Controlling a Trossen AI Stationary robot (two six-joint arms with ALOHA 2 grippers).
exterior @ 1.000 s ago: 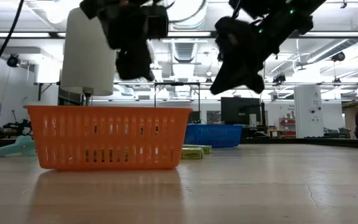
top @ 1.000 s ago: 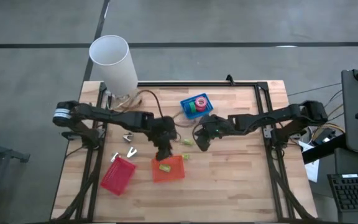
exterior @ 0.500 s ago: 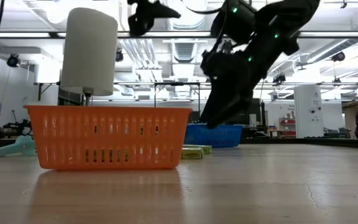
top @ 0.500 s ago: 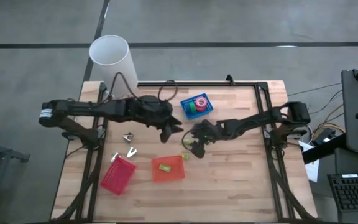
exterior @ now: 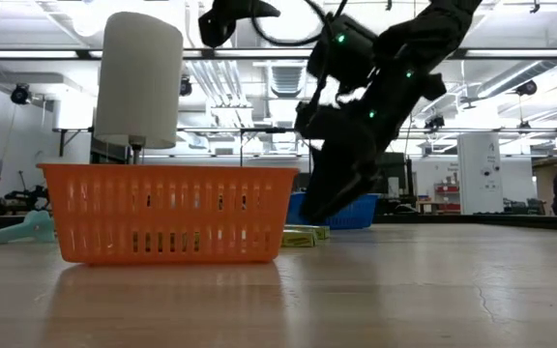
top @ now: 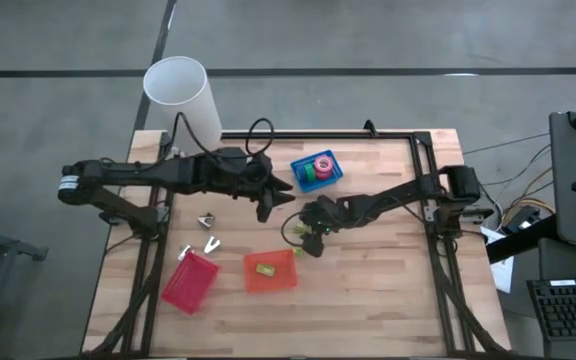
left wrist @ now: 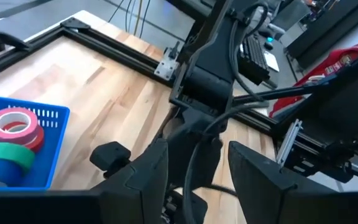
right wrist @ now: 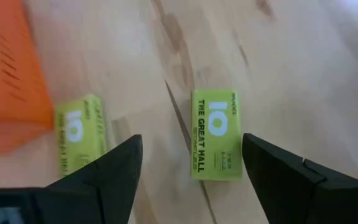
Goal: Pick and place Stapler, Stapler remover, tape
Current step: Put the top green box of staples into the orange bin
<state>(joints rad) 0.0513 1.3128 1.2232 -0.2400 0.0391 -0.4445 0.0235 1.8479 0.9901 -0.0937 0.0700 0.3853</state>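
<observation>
Right tool (right wrist: pixel 188 165): fingers spread wide, nothing between them; it hangs low over the wooden counter (top: pixel 368 290), just above a yellow-green box (right wrist: pixel 215 134) that lies flat on the wood, not touching it as far as the wrist view shows.
Right tool, seen from above (top: pixel 308 228): near the middle of the counter, just beside the far right corner of the orange basket (top: pixel 270 270).
Left tool (top: pixel 273 197): raised above the counter to the left of the blue basket (top: pixel 316 171); fingers parted with nothing gripped; it touches nothing.
Yellow-green boxes: two lie on the bare counter; the second box (right wrist: pixel 76 134) lies close against the orange basket's wall. Both carry white and black lettering on a lime face. A third lime item (top: pixel 264 268) sits inside the orange basket.
Tape (left wrist: pixel 11 140): rolls stacked in the blue basket, red and pink on top, green and blue next to them; the basket stands toward the far side of the counter.
Red basket (top: pixel 190 281): at the near left, tilted to the counter's edges, left of the orange one.
Small metal items (top: pixel 206 232): two or three lie loose on the wood, left of the orange basket; too small to tell what they are.
White cylinder (top: pixel 182 100): upright at the far left corner.
</observation>
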